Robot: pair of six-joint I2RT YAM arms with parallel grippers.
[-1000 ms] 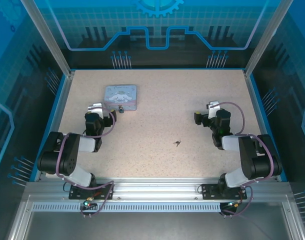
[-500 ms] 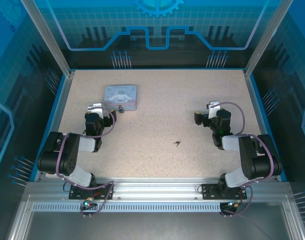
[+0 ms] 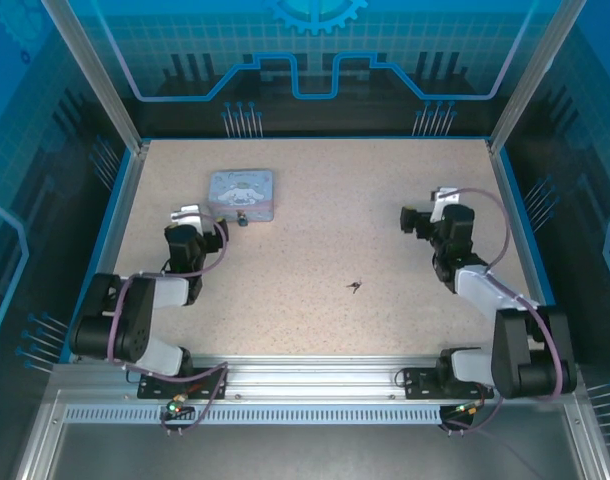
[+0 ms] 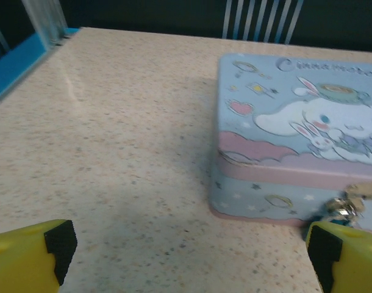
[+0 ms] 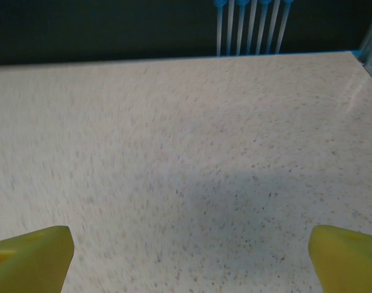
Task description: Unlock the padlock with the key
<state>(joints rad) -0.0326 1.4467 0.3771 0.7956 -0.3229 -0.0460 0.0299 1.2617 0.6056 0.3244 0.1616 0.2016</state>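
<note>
Now, against the picture from a second ago, this is what you have:

- The right gripper (image 5: pixel 187 247) has swung out toward the right edge and a little farther up the table (image 3: pixel 315 250), and its arm is stretched out straighter than before
- Its yellow fingers (image 5: pixel 33 250) are spread as wide as they go, with nothing between them; under them you see bare speckled tabletop
- The left gripper (image 4: pixel 189 244) has shifted only slightly to the left, and it is still just short of the pale blue Cinnamoroll tin (image 4: pixel 296 146)
- Its jaws also stand fully apart and hold nothing
- The padlock (image 3: pixel 242 219) has not moved: it sits against the near wall of the tin, touching it
- From your left wrist camera the padlock's brassy glint shows just above the tip of the right-hand finger (image 4: pixel 347 256), though it is blurred there
- The key (image 3: pixel 355 287) lies where it lay, flat on the open table between the two arms, nearer the right one, well apart from the padlock and from both grippers
- The tin has stayed in the far left part of the table with its lid shut
</note>
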